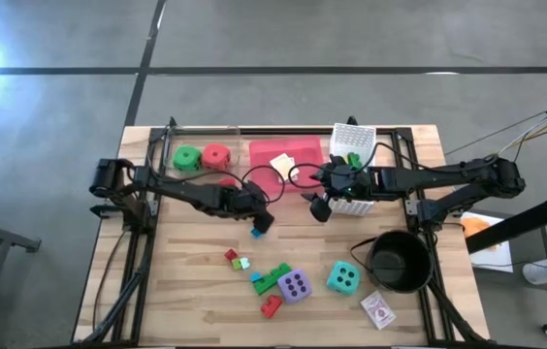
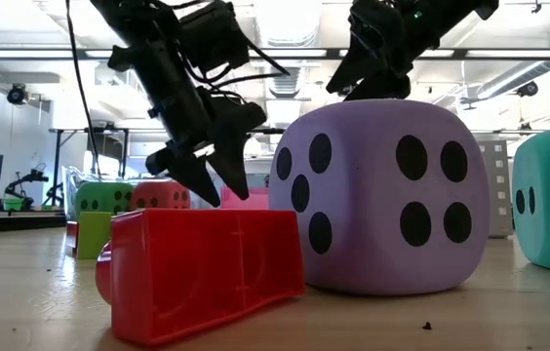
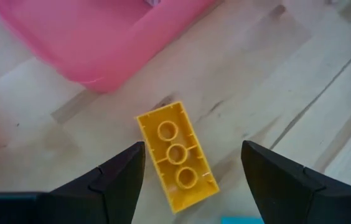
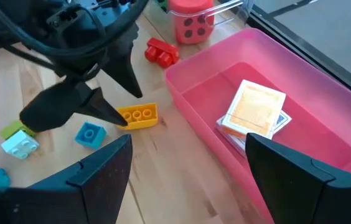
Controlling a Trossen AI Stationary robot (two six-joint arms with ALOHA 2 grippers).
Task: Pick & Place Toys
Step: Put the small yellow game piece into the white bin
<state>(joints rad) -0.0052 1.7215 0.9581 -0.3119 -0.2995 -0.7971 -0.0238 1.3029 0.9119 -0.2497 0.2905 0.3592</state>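
A pink tray (image 4: 325, 112) at the desk's far middle held card packs (image 4: 256, 115) lying flat. Beside it stood the white mesh basket (image 1: 353, 145), with something green inside (too small to tell what), and a black pot (image 1: 398, 260) sat near the right edge.

On the wooden desk (image 1: 186, 281) the left pincer (image 3: 191, 171) hung open over a yellow brick (image 3: 177, 155), fingers either side, not touching. The right pincer (image 4: 188, 165) hovered open by the tray. A purple die (image 2: 382, 195), teal die (image 1: 342, 277), red die (image 1: 216, 156), green die (image 1: 187, 158) and loose bricks lay about. Behind was a bright workshop.
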